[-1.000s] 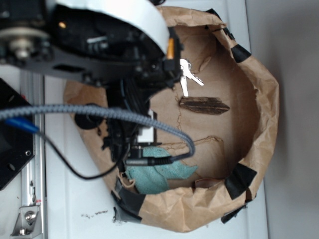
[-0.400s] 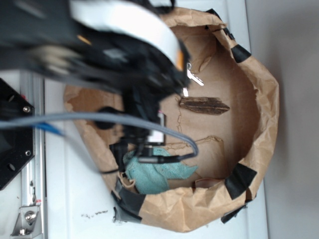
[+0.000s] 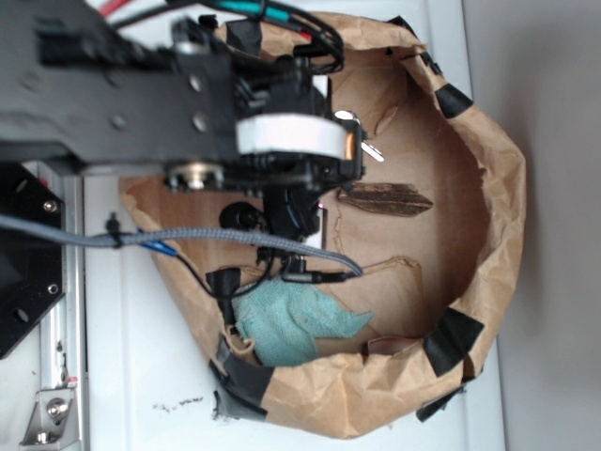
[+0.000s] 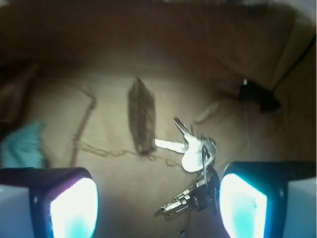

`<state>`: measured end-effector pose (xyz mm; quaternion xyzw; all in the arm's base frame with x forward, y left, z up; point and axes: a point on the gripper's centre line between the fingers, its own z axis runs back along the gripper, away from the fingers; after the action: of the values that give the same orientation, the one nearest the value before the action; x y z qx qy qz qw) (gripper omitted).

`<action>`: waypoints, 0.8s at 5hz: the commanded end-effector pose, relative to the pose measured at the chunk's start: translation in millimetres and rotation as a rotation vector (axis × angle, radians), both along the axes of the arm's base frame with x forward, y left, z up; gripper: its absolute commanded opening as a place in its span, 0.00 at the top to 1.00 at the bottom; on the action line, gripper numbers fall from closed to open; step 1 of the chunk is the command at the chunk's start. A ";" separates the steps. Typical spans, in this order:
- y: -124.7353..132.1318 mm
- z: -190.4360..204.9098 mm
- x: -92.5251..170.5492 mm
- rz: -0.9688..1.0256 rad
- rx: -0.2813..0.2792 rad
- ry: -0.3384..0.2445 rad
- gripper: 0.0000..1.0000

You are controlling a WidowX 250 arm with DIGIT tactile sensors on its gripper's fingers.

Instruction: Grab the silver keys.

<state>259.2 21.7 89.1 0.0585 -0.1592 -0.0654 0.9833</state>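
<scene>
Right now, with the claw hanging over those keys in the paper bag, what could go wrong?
The open gripper sits off-centre: the silver keys lie near one finger, so closing might only nudge them. A darker key bunch lies touching them and could be grabbed instead, or along with them. The wood sliver lies right beside one key's blade tip and might get pushed.

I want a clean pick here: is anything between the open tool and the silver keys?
Nothing visible blocks the way. In the wrist view the silver keys lie uncovered ahead of the open tool, with a darker key bunch touching them and the wood sliver beside them.
</scene>
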 end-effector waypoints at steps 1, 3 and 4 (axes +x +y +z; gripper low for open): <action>15.4 -12.8 2.1 -0.017 0.073 0.010 0.00; 23.9 -10.3 -3.8 -0.040 0.067 0.013 0.00; 24.6 -14.3 -1.4 -0.073 0.054 -0.005 0.00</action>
<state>254.5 40.1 64.3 0.0718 -0.1472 -0.1146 0.9798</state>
